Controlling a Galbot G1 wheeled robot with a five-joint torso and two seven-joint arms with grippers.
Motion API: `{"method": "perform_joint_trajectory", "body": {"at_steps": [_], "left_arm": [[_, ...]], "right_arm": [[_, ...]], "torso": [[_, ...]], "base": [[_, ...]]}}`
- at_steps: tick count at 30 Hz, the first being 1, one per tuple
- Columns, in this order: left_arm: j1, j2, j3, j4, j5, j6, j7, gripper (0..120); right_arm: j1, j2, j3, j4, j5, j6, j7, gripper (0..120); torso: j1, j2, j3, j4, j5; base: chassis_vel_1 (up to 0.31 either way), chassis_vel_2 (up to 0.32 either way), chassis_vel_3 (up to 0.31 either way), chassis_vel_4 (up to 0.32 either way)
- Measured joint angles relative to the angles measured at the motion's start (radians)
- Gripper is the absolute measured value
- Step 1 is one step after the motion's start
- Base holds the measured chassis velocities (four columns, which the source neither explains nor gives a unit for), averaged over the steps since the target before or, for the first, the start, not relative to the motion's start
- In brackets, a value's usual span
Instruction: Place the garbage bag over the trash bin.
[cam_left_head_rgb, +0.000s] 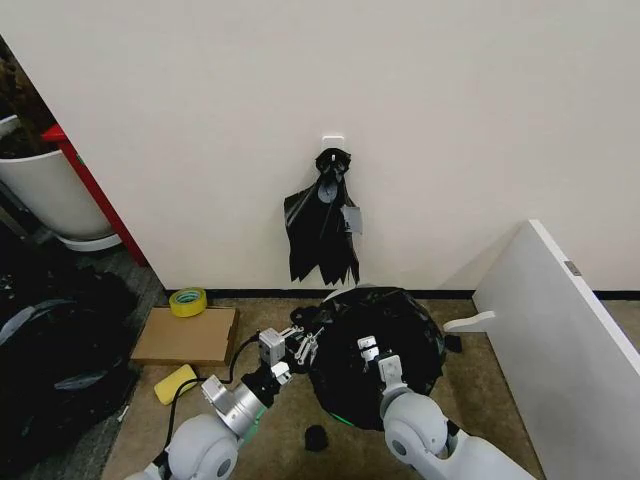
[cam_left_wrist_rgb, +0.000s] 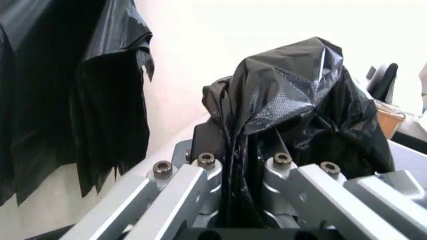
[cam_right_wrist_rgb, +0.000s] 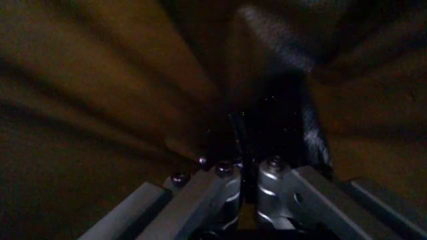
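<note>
Now, bin: garbage bag (cam_left_head_rgb: 385, 340) drapes over trash bin (cam_left_head_rgb: 343, 419), near the wall.
Left gripper (cam_left_head_rgb: 297, 347): I pinch bag's left edge.
Right gripper (cam_right_wrist_rgb: 248, 172): I clamp bag film.

Left gripper (cam_left_head_rgb: 297, 347) jaws pinched on black plastic, right gripper (cam_left_head_rgb: 377, 358) jaws closed

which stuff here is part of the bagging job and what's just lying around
In the job:
- garbage bag
- trash bin, a green edge showing under the bag
- left end effector, shut on the bag
- right end effector, on the bag

Lying about:
- tape roll
- cardboard
- yellow sponge
- knotted bag bunch
- white planter
</note>
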Motion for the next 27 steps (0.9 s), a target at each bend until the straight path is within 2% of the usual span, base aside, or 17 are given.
{"method": "perform_joint_trajectory", "body": {"at_steps": [8,11,13,15,18,20,21,22,25,27], "left_arm": [[-0.002,0.0,0.002,0.0,-0.004,-0.011,0.014,5],[-0.005,-0.002,0.003,0.012,-0.006,-0.018,0.019,5],[-0.013,-0.012,0.0,0.032,-0.026,-0.017,0.018,5],[-0.015,-0.015,-0.002,0.036,-0.033,-0.013,0.018,5],[-0.036,-0.028,-0.015,0.063,-0.096,0.017,-0.015,5],[-0.053,-0.04,-0.024,0.079,-0.146,0.038,-0.047,5],[-0.064,-0.05,-0.031,0.089,-0.177,0.051,-0.063,5],[-0.064,-0.05,-0.031,0.089,-0.177,0.051,-0.063,5],[-0.077,-0.089,-0.056,0.117,-0.253,0.094,-0.098,5],[-0.077,-0.115,-0.067,0.127,-0.326,0.135,-0.121,5]], "right_arm": [[0.004,0.001,-0.001,-0.031,-0.076,0.006,0.005,0],[0.0,-0.002,0.012,-0.017,-0.087,0.072,-0.028,0],[-0.012,-0.012,0.028,0.004,-0.116,0.169,-0.077,7],[-0.016,-0.017,0.029,0.009,-0.129,0.193,-0.09,10],[-0.053,-0.055,0.032,0.035,-0.225,0.335,-0.195,22],[-0.084,-0.08,0.031,0.045,-0.279,0.46,-0.301,30],[-0.11,-0.086,0.035,0.047,-0.31,0.555,-0.388,36],[-0.11,-0.086,0.035,0.047,-0.31,0.555,-0.388,36],[-0.181,-0.071,0.104,0.054,-0.338,0.782,-0.662,48],[-0.212,-0.056,0.146,0.071,-0.351,0.887,-0.741,58]], "torso": [[0.0,0.0,0.0,0.0,0.0],[0.0,0.0,0.0,0.0,0.0],[0.0,0.0,0.0,0.0,-0.0001],[0.0,0.0,0.0,0.0,-0.0001],[0.0,0.0,0.0,0.0,-0.0001],[0.0,0.0,0.0,0.0,0.0],[0.0,0.0,0.0,0.0,0.0],[0.0,0.0,0.0,0.0,0.0],[0.0,0.0,0.0,-0.0001,0.0],[0.0,0.0,0.0,0.0001,0.0]], "base": [[0.0,0.0,0.0,0.0],[0.0,0.0,0.0,0.0],[0.0,0.0,0.0,0.0],[0.0,0.0,0.0,0.0],[0.0,0.0,0.0,0.0],[0.0,0.0,0.0,0.0],[0.0,0.0,0.0,0.0],[0.0,0.0,0.0,0.0],[0.0,0.0,0.0,0.0],[0.0,0.0,0.0,0.0]]}}
